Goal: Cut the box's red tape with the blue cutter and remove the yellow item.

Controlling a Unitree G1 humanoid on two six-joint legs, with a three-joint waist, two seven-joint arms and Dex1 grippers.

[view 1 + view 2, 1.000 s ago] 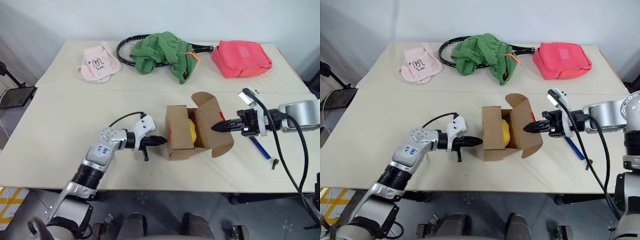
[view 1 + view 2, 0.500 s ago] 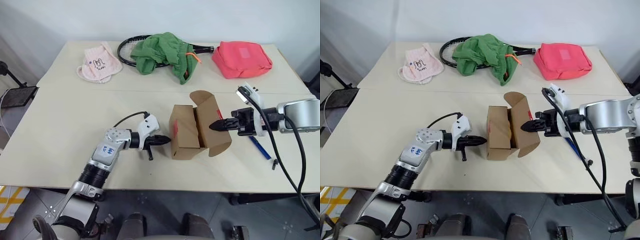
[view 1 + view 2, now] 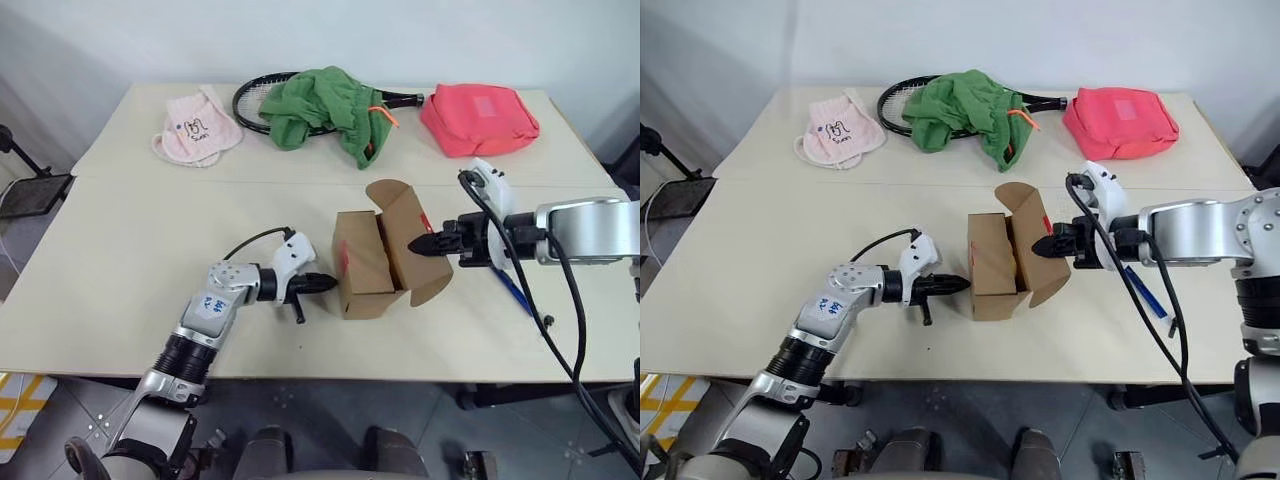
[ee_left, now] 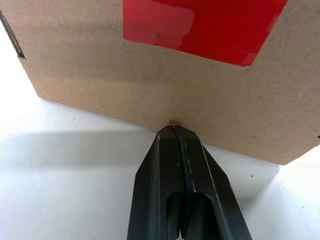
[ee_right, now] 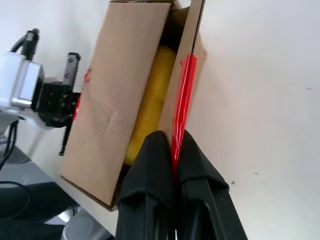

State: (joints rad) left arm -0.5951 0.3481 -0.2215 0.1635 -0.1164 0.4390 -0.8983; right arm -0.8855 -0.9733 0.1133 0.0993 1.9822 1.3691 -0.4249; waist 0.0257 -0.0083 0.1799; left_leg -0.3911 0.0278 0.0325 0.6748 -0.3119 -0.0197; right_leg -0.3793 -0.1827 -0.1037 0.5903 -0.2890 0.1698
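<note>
ITEM: box (image 3: 365,265), brown carton, on table (image 3: 120,250) near front-centre; flap (image 3: 412,245) swung open toward robot's right; red tape (image 4: 200,25) patch on the side facing L arm, + strip along flap edge (image 5: 182,100).

CONTENTS: yellow item (image 5: 150,95) inside, wedged betw. box wall & flap; not yet out. Blue cutter (image 3: 1145,292) lies on table to the right of box, partly under R arm cable, unheld.

PINCERS: left gripper (image 3: 322,283) fingers fully together, holding nothing, tips pressed vs. lower box wall, prob. bracing it; right gripper (image 3: 1044,245) clamped thin on the flap edge at the tape strip.

RISKS:
1. R pulls flap further w/o firm L brace; light box slides or tips; toy may shift deeper.
2. Flap grip is thin, on slick tape; could slip off; flap springs back over opening.
3. Both pincers busy; letting go of either to reach toy may let box turn.
4. Opening looks narrow from wrist view, hard to judge; fingers may snag cardboard rather than plush.

OTHER ON TABLE, far edge: pink cloth (image 3: 195,128); black racket (image 3: 250,100) under green garment (image 3: 325,105); pink-red bag (image 3: 480,118).
</note>
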